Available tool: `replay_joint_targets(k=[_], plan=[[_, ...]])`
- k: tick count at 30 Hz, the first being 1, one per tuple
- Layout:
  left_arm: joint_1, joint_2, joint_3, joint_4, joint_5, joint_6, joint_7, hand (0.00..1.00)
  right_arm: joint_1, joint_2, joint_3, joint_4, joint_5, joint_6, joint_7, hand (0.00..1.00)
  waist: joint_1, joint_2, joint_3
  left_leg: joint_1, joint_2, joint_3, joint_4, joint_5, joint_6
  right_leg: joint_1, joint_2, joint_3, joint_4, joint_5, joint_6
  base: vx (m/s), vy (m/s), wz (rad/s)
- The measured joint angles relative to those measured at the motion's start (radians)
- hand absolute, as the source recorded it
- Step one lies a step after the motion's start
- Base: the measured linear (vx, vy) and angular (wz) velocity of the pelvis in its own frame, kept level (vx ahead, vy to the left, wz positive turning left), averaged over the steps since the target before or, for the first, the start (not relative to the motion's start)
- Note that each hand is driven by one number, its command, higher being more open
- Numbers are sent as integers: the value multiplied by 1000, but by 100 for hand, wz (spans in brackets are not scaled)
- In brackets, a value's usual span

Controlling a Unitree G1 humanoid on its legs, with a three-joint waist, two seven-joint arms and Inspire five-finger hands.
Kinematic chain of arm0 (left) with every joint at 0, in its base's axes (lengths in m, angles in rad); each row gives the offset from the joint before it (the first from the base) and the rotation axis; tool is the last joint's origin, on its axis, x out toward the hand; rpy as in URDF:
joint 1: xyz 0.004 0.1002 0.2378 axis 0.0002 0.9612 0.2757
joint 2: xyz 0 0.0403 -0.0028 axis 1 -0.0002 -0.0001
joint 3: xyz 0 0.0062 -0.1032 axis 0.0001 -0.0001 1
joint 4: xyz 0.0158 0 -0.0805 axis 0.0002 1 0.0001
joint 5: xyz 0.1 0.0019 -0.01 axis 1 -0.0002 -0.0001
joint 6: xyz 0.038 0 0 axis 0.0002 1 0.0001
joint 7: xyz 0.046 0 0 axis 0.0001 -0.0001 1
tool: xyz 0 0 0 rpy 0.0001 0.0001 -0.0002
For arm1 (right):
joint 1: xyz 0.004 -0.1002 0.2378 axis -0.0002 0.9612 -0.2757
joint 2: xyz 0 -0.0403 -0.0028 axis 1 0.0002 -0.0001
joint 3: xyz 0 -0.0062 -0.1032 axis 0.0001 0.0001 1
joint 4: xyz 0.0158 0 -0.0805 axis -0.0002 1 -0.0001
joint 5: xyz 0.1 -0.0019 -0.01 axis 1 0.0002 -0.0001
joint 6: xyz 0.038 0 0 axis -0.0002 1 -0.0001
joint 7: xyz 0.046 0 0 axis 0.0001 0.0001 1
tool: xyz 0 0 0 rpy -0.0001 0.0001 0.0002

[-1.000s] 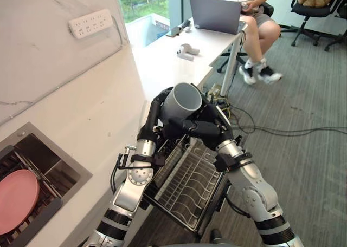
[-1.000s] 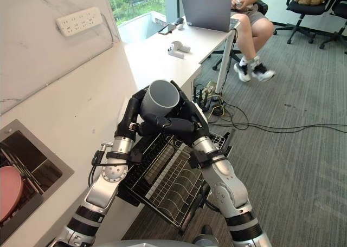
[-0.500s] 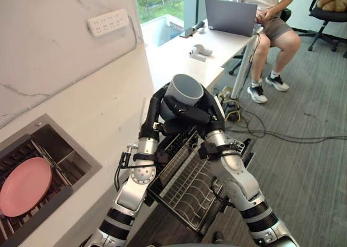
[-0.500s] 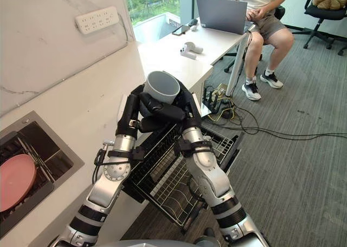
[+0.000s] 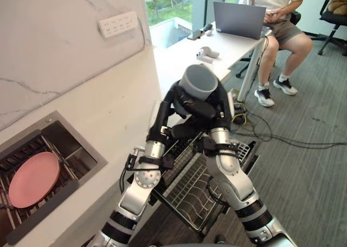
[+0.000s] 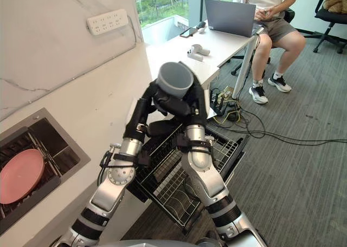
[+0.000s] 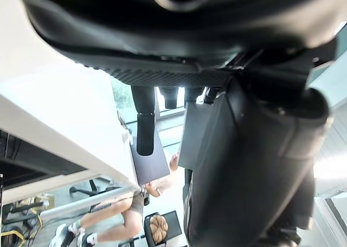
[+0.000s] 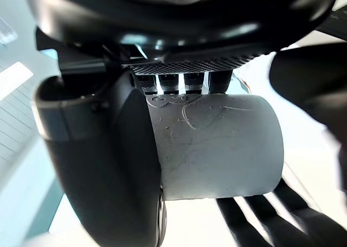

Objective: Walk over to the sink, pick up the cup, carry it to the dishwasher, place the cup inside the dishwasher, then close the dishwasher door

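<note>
The grey cup [image 5: 199,80] is up in the air at the centre of the head view, mouth tilted toward 1 o'clock, held over the pulled-out dishwasher rack [image 5: 187,188]; the right robot hand [image 5: 212,110] grasps it, fingers [image 8: 179,83] curled over its wall with the thumb on the other side, as the right wrist view shows; the left robot hand [image 5: 167,110] lies against the cup's side at 9 o'clock, its fingers fairly straight and reaching up, not clenched. The wire rack sits at 6 o'clock of the cup, below both wrists, next to the edge of the white tabletop [image 5: 108,117]. At 8 o'clock the sink [image 5: 73,149] is sunk into that tabletop, with a pink plate [image 5: 33,172] lying in it; a white power strip [image 5: 118,24] is on the wall at 11 o'clock. At 1 o'clock a laptop [image 5: 238,19] stands open on the far end of the tabletop, a small white thing [image 5: 205,54] near it; a person [image 5: 282,19] sits just beyond; cables [image 5: 293,143] trail over the carpet at 3 o'clock.
</note>
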Motion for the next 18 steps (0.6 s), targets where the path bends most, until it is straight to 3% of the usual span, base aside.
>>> replay_joint_targets(k=[6,9,11,13,18], plan=[[88,2,10,-21,-72,-16,-65,100,-37,-34,-306,1,-126,-69,-205,0,-2,5,-3,-2,0,-9,-7,7,1,2,0,-11,0,0,0,-23,-5,5],[98,1,15,-23,-104,-35,-88,100,-11,-43,-377,0,-131,-74,-256,0,-5,6,-3,-5,1,-10,-7,7,1,0,1,-13,0,0,0,-34,-4,1],[115,-1,17,-43,-168,-43,-148,100,39,-45,-405,0,-131,-77,-263,0,-6,6,-4,-8,3,-10,-8,8,1,-3,2,-14,0,0,0,-15,-5,0],[135,-4,17,-54,-255,-41,-230,100,86,-44,-413,0,-129,-77,-239,0,-5,7,-4,-13,5,-12,-7,8,1,-7,2,-16,0,0,0,-3,-6,2],[197,17,14,3,-441,129,-471,100,195,-71,-380,41,-45,-27,22,0,-7,9,-6,-26,6,-17,-7,8,1,-14,1,-23,0,0,0,-6,-7,5]])
